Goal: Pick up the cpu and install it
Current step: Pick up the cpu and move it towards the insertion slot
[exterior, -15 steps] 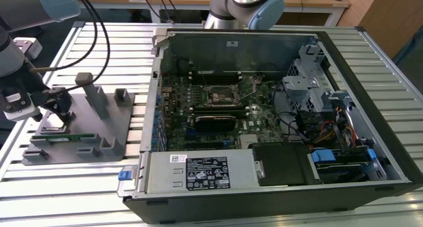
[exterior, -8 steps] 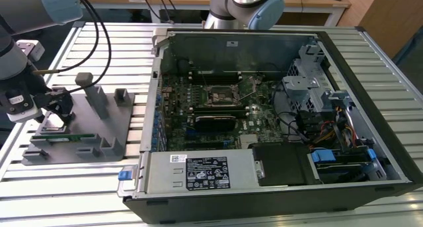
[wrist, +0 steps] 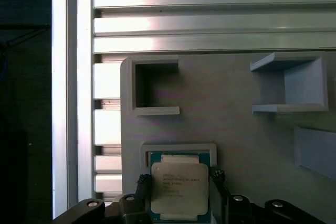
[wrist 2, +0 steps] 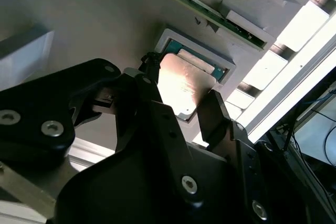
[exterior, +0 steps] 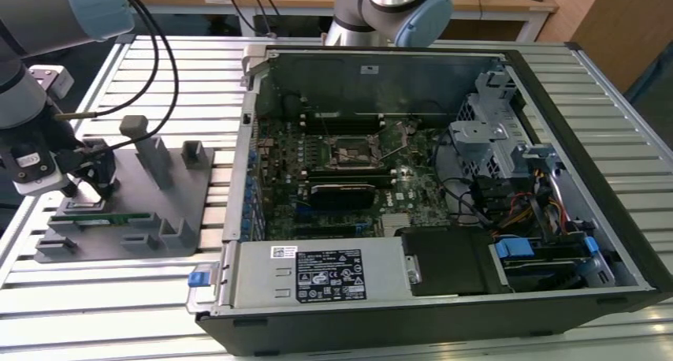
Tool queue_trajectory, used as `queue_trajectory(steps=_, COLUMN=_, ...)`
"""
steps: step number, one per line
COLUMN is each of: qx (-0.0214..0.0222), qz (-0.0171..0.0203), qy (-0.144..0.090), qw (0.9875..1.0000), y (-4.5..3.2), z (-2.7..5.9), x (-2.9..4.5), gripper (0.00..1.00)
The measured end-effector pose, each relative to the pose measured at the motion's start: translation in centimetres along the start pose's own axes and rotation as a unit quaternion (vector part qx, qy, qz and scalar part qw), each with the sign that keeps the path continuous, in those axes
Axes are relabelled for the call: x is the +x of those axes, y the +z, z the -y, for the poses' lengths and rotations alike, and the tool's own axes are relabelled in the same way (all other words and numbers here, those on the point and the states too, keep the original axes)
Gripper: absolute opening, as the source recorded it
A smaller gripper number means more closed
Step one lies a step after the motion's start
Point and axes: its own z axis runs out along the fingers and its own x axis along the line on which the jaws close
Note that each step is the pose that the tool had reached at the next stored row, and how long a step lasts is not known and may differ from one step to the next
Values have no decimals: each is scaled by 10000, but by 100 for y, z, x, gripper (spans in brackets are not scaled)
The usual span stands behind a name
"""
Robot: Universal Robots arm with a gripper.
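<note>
Silver-topped, the cpu [wrist: 179, 190] lies in its pale nest [wrist: 178, 148] on the grey tray [exterior: 126, 199]. In the first wrist view the gripper [wrist: 180, 179] straddles it closely. Whether the claw actually pinches it, I cannot tell. Black gripper parts hide the chip's near edge.

Arm [exterior: 24, 93] reaching downward, tool [exterior: 90, 192] held low, pointing straight down

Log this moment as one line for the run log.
gripper: around cpu, at exterior view's left | cpu: seated in pocket of grey tray | lifted: not yet | install: not done
</note>
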Motion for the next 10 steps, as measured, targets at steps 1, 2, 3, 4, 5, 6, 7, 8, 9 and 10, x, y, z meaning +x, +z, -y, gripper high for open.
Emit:
queue_trajectory(steps=1, qx=0, qz=0, qy=0, qw=10000, y=0, z=0, x=-1, gripper=56)
queue_trajectory(steps=2, qx=1, qz=0, qy=0, qw=10000, y=-1, z=0, x=-1, gripper=56)
queue_trajectory(steps=3, qx=1, qz=0, qy=0, qw=10000, y=-1, z=0, x=-2, gripper=56)
queue_trajectory(steps=4, qx=1, qz=-1, qy=0, qw=10000, y=-2, z=0, x=-2, gripper=56)
queue_trajectory(steps=5, qx=1, qz=-1, qy=-2, qw=10000, y=-4, z=-1, x=-2, gripper=56)
queue_trajectory(steps=6, qx=1, qz=0, qy=-9, qw=10000, y=-5, z=-1, x=-3, gripper=56)
queue_trajectory(steps=7, qx=1, qz=-1, qy=-24, qw=10000, y=-7, z=-1, x=-3, gripper=56)
queue_trajectory(steps=8, qx=1, qz=-1, qy=-47, qw=10000, y=-7, z=-1, x=-2, gripper=56)
queue_trajectory(steps=9, qx=2, qz=-2, qy=-68, qw=10000, y=-7, z=0, x=-2, gripper=56)
queue_trajectory(steps=10, qx=3, qz=-3, qy=-79, qw=10000, y=-8, z=-1, x=-2, gripper=56)
